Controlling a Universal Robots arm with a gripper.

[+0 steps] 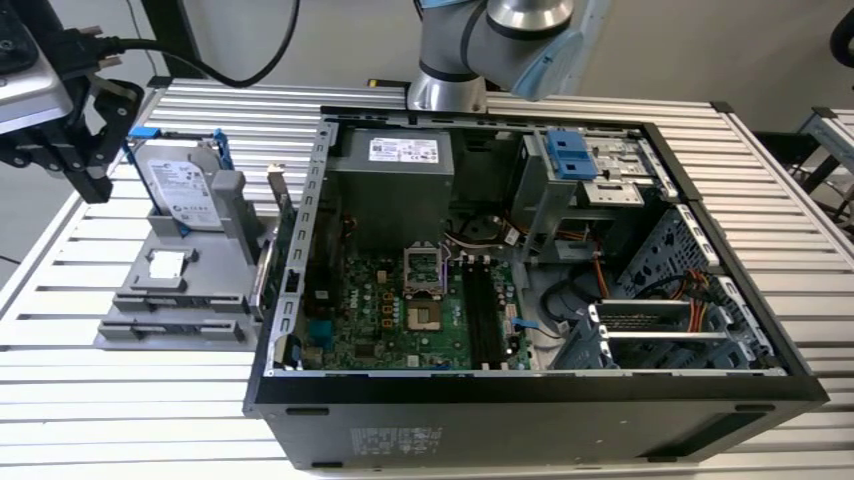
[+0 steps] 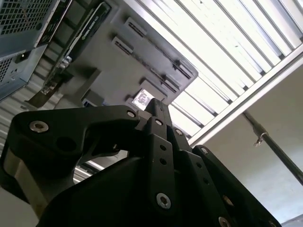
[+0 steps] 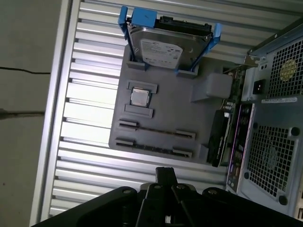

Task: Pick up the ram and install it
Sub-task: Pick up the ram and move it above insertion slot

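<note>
My black gripper point(image 1: 91, 188) hangs above the table's edge at the exterior view's left, outside the open computer case point(image 1: 287, 330). In both wrist views its fingers point(image 2: 154, 106) meet at the tips with nothing between them. Below the gripper point(image 3: 165, 171) lies a grey parts holder point(image 3: 180, 118) whose two long narrow slots point(image 3: 156, 131) each hold a thin ram stick on edge. The green motherboard point(image 1: 380, 320) in the case has black memory slots point(image 1: 483, 315); whether a stick sits in one I cannot tell.
A hard drive in a blue bracket point(image 1: 180, 180) stands at the holder's far end, with a small square chip point(image 3: 140, 97) nearby. An expansion card point(image 1: 276, 205) stands between holder and case. The arm's base point(image 1: 447, 60) rises behind the case. Ribbed aluminium tabletop point(image 1: 80, 400) surrounds everything.
</note>
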